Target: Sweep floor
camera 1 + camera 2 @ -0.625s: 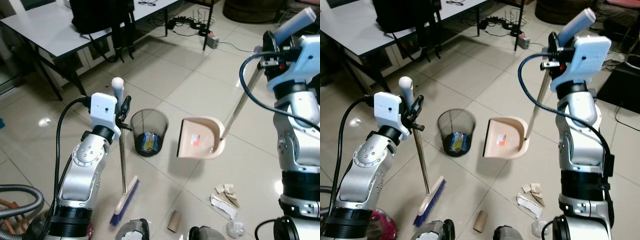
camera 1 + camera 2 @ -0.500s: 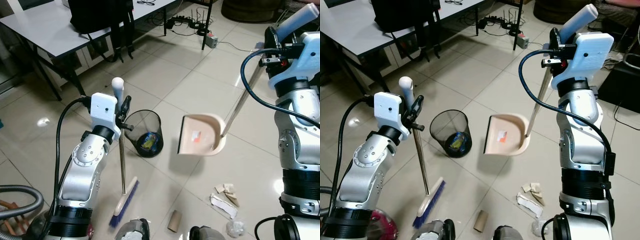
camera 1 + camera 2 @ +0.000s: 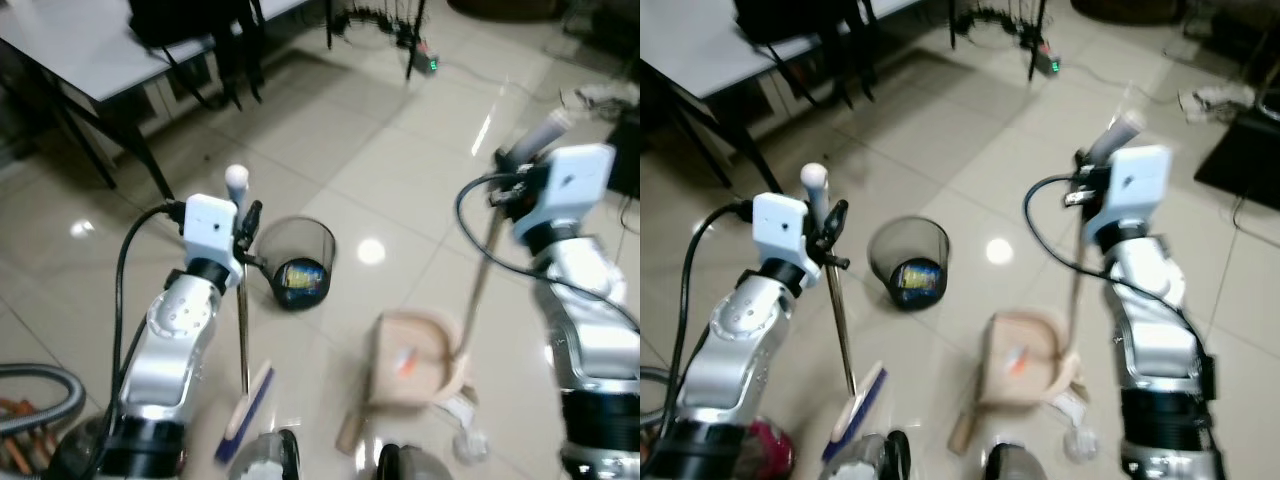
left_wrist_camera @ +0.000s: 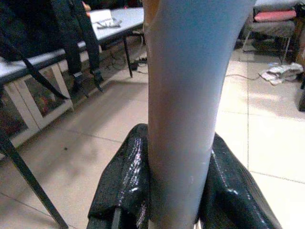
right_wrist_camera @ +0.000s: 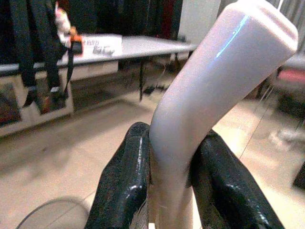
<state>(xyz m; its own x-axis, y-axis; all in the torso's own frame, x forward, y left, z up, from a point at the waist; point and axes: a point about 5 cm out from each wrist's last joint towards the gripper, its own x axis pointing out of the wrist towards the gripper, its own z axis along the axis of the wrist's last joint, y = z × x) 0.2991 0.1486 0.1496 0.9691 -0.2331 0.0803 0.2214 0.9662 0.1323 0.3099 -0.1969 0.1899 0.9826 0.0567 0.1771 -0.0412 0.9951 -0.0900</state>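
We see two silver arms with rounded, jointed segments and black collars near the base. Each wrist carries a white boxy camera block (image 3: 208,222), with a thick black cable (image 3: 128,262) looping from it. The fingers (image 5: 125,181) are glossy black.

Both eye views were smeared by motion blur, softest toward the lower edges. Overhead light left bright glare spots on the glossy floor (image 3: 372,250), with faint shadows. The wrist views were evenly lit; the broom handle (image 4: 190,95) up close was soft, and the background behind was hazy.
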